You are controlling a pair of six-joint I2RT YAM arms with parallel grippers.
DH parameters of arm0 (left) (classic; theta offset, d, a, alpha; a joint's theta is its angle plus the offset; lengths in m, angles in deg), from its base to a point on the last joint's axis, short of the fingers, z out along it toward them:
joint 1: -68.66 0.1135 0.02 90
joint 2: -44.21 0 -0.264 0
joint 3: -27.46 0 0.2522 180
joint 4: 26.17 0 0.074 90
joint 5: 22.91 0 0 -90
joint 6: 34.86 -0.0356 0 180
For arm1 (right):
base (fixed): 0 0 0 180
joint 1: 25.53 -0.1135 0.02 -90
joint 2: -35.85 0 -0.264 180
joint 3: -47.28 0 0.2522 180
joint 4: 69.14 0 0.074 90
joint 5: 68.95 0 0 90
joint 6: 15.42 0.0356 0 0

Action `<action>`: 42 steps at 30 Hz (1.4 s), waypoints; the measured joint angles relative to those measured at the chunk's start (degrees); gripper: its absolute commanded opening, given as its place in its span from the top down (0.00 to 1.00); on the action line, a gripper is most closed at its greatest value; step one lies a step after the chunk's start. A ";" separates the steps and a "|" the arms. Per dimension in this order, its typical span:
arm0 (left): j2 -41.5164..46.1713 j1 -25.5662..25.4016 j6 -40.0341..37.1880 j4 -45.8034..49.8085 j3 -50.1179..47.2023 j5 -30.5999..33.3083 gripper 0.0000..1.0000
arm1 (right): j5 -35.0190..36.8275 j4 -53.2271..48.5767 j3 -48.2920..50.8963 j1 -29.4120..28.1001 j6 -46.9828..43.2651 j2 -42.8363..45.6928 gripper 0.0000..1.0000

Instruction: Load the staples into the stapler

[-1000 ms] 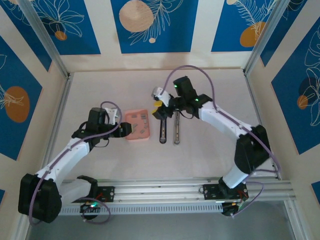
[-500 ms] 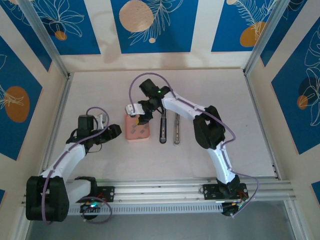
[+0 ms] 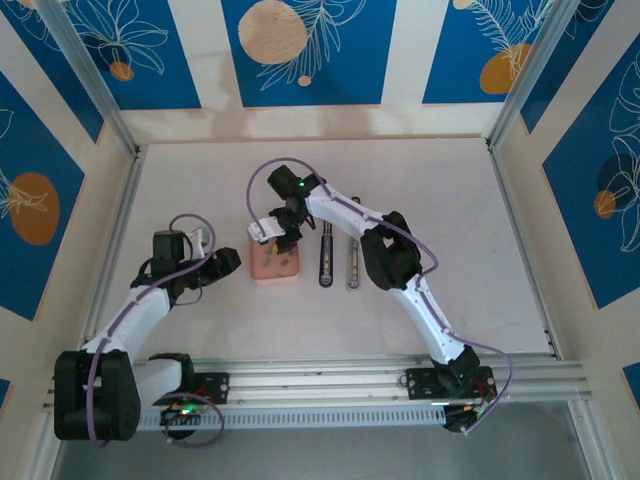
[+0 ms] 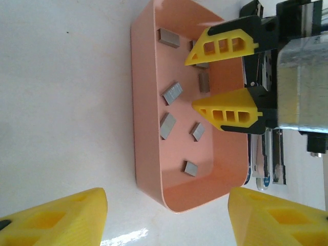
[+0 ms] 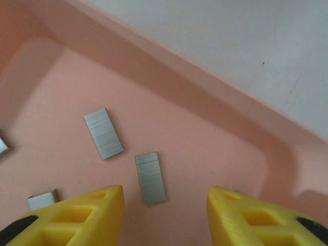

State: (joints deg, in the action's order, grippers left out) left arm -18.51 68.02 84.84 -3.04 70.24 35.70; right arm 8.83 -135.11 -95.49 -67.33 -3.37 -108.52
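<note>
The right fingers [image 4: 245,45] stand open and empty over the floor of the salmon-pink box [image 4: 137,102], above the loose staples [image 4: 172,93]; in the right wrist view one strip lies just ahead of the gap between them. The left fingers [image 4: 56,218] are also open and hold nothing, positioned over the bench [image 4: 61,92] near the box's left side and apart from it. The stapler [image 3: 326,258] lies on the bench just right of the box, a black bar with a silvery bar [image 3: 352,260] parallel beside it, touched by neither arm.
</note>
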 measured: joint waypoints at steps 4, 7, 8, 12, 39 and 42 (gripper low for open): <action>-0.39 0.00 -0.02 -0.02 0.00 -0.11 0.36 | 0.04 -1.40 -2.99 -0.22 -0.42 -2.80 0.56; -0.52 0.02 -0.02 0.00 0.00 -0.11 0.37 | -0.04 -1.99 -3.50 -0.26 -0.76 -3.67 0.59; -0.52 0.02 -0.02 0.00 0.00 -0.11 0.37 | -0.20 -2.43 -3.85 -0.26 -0.87 -3.87 0.60; -1.18 0.02 -0.07 0.00 0.00 -0.11 0.37 | -0.33 -3.82 -5.31 -0.26 -1.51 -4.39 0.65; -2.32 0.04 -1.40 0.07 0.00 0.02 0.39 | -1.25 -9.77 -9.62 -0.66 -2.75 -6.58 0.85; -1.86 0.04 -1.70 0.42 0.00 0.35 0.39 | -1.03 -9.35 -9.20 -0.76 -2.71 -6.25 0.85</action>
State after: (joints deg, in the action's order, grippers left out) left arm -20.37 68.06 83.13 -2.63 70.24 36.05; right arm 7.80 -144.47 -104.69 -68.09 -6.08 -114.77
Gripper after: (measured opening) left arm 0.613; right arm 0.152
